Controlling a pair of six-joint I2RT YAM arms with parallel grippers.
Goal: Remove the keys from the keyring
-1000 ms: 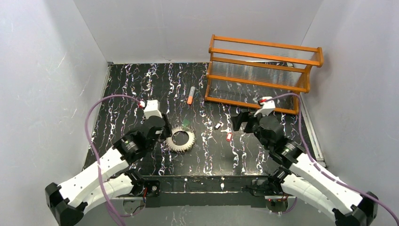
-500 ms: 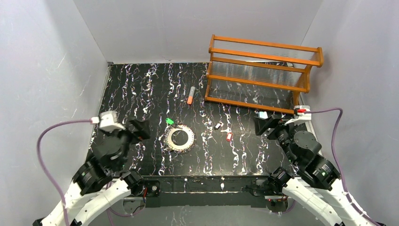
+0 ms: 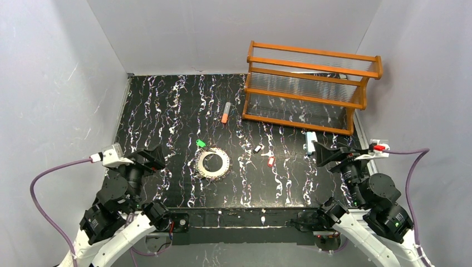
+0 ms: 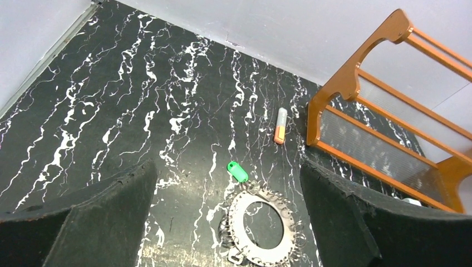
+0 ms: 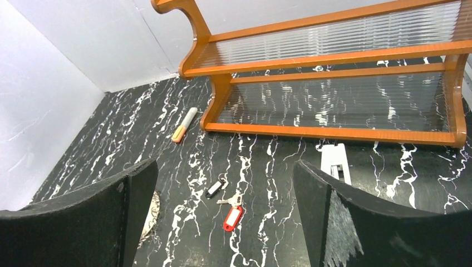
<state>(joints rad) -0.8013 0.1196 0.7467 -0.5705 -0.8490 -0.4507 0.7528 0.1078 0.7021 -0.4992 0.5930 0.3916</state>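
Both hands sit low in the top view, jaws spread wide and holding nothing: the left hand (image 3: 156, 158) at lower left, the right hand (image 3: 324, 154) at lower right. Between them, just below the middle of the frame, the keyring (image 3: 213, 163) lies flat on the black marbled surface (image 3: 167, 105). The green key (image 3: 201, 143) sits just beside its upper left rim; whether it is hooked on I can't tell. The dark-and-white key (image 3: 258, 148) and the red key (image 3: 271, 162) lie to the right, apart from the ring. An orange-and-grey tube (image 3: 225, 113) lies above centre, an orange rack (image 3: 311, 89) stands at upper right, and a pale clip (image 3: 310, 142) rests near the right hand.
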